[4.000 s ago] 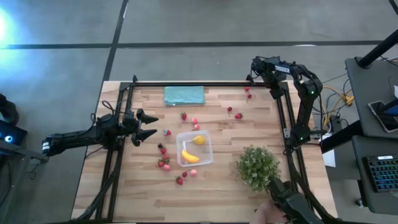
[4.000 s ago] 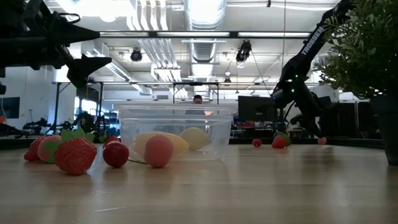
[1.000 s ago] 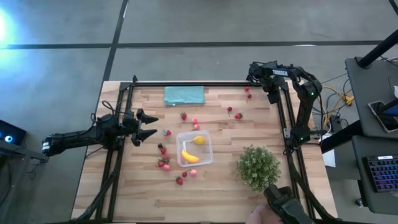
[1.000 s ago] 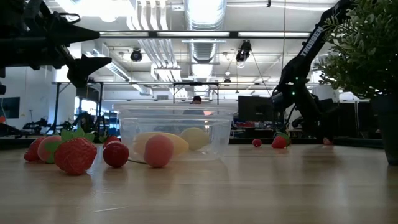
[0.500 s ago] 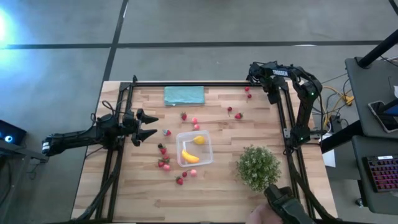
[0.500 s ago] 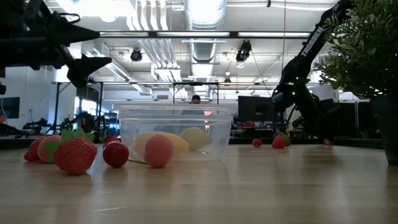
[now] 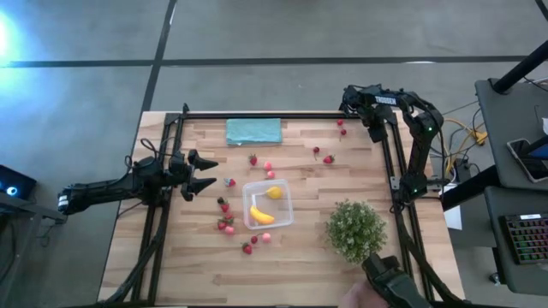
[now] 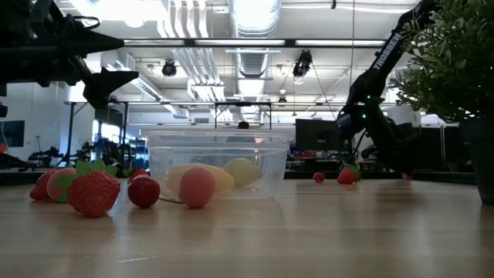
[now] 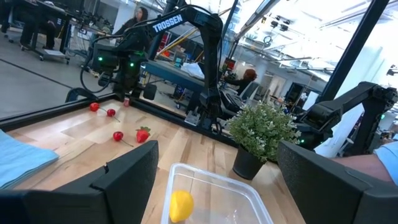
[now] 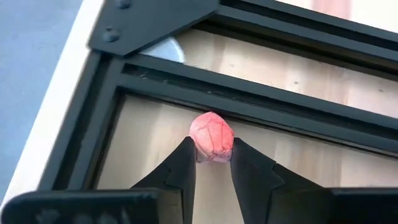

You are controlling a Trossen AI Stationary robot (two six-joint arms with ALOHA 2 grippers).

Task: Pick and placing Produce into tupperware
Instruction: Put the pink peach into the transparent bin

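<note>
The clear square tupperware (image 7: 267,205) stands mid-table with a yellow banana (image 7: 261,216) and a lemon (image 7: 274,192) inside. Small red and pink fruits lie loose to its left (image 7: 224,224), in front of it (image 7: 247,248) and beyond it (image 7: 328,159). My left gripper (image 7: 201,173) hovers open to the left of the tupperware, its fingers wide apart in the left wrist view (image 9: 217,180). My right gripper (image 7: 347,107) is at the table's far right corner, shut on a pink fruit (image 10: 211,135). My right gripper pinches the pink fruit by its lower sides (image 10: 200,149) between the two fingertips (image 10: 186,158). The fingers come from above, pointing down beside the black frame rail. The fruit's upper half shows past the tips. Whether it rests on the wood I cannot tell.
A bushy green plant (image 7: 354,229) stands near the table's right front. A teal cloth (image 7: 253,131) lies at the far edge. Black frame rails (image 7: 257,115) run along the far, left and right sides. A dark device and a hand (image 7: 385,287) show at the near right edge.
</note>
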